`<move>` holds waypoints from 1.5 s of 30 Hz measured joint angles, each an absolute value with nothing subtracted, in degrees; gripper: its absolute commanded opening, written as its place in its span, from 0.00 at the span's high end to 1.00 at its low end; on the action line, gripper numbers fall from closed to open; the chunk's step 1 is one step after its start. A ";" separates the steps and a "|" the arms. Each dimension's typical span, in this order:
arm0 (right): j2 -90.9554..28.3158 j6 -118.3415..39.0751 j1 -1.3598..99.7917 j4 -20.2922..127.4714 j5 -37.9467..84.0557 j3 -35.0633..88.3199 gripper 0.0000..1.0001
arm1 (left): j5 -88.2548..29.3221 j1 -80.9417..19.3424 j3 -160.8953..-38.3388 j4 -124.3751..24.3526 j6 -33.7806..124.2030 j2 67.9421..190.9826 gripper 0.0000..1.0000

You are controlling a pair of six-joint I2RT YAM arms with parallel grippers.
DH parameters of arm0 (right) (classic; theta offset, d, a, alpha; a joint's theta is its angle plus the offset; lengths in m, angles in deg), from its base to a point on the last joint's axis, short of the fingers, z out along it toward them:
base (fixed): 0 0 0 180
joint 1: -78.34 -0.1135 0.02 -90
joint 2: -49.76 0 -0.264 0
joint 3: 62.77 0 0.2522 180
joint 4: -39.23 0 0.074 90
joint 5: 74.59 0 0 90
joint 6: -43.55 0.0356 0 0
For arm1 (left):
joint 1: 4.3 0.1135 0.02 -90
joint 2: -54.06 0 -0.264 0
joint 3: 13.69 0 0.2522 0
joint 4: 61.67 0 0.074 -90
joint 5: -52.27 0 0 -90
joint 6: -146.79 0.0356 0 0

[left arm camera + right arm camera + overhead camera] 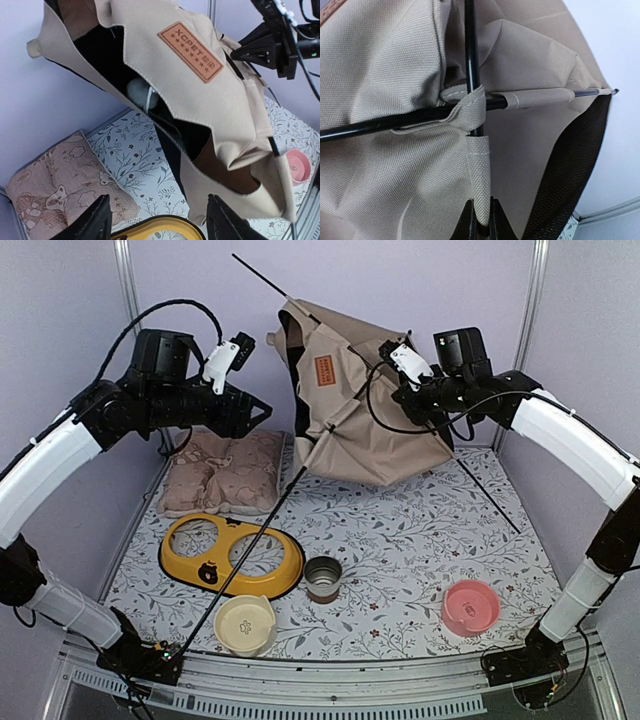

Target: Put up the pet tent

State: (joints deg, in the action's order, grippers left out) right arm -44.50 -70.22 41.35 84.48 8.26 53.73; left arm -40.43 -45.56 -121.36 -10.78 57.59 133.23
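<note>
Two black poles (262,515) are already threaded through the pet tent (350,410) and cross at its peak, so the frame looks assembled, but the tent is not standing. It hangs tilted above the back of the floral mat (420,530), its tan cloth sagging in loose folds. One pole slants down to the near left edge of the table and the other runs out to the right. The right gripper (481,215) is clamped on a pole in its cloth sleeve just below the pole crossing and carries the whole tent by it. The left gripper (157,222) hovers beside the tent's left flank with its fingers partly open and nothing between them. From its wrist view the brown label patch (190,51) and the white pom-pom (142,95) show, the pom-pom tucked in the dark opening. Whether the pole tips are seated in the corner pockets is hard to judge from these angles. What seems left is to spread the base, bow the poles so the cloth pulls taut, and set the tent upright on the mat. The cushion (222,472) lies flat at the left, outside the tent.
</note>
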 measured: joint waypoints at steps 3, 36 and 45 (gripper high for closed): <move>-44.39 -70.20 44.63 83.56 8.23 49.10 1.00 | -39.29 -45.62 -118.67 -11.11 56.32 133.25 0.33; -46.25 -53.52 47.99 78.16 12.43 33.62 0.37 | -31.12 -54.49 -85.75 -10.98 39.47 127.51 0.41; -38.51 -39.95 46.31 76.39 23.07 24.38 0.36 | -29.65 -64.72 -77.25 -11.00 30.88 125.08 0.46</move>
State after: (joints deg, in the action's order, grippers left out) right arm -38.51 -39.95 46.31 76.39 23.07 24.38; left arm -29.65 -64.72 -77.25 -11.00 30.88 125.08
